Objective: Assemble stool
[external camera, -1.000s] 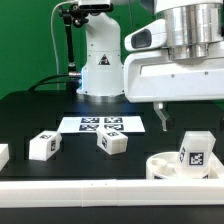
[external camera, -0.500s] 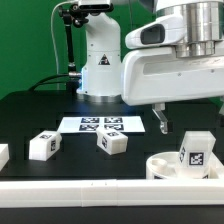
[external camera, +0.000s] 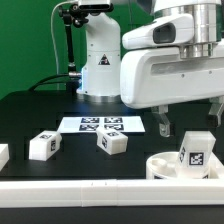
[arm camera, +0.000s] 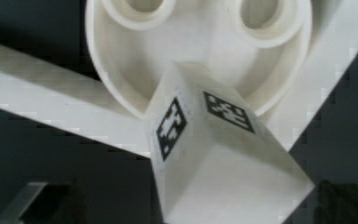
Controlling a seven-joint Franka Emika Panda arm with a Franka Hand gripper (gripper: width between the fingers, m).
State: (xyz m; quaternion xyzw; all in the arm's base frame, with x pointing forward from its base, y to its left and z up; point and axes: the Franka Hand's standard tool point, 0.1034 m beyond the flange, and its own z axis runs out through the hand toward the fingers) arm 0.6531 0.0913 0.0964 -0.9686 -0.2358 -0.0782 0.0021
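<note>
The round white seat [external camera: 160,166] lies at the front of the exterior view's right, against the rim bar. One tagged leg [external camera: 194,150] stands upright on it. My gripper [external camera: 189,120] hangs just above that leg, open, one finger to each side, touching nothing. In the wrist view the leg [arm camera: 220,150] rises from the seat [arm camera: 190,45] toward the camera, between the dark fingertips [arm camera: 23,204] of the open gripper [arm camera: 185,208]. Two more legs [external camera: 42,146] [external camera: 112,143] lie loose on the black table.
The marker board [external camera: 102,125] lies flat behind the loose legs. A long white rim bar [external camera: 90,190] runs along the front edge. Another white part [external camera: 2,155] is cut off at the exterior view's left edge. The arm's base [external camera: 98,60] stands at the back.
The gripper has drifted slightly toward the exterior view's left above the standing leg. Its jaws stay open and the parts have not moved.
</note>
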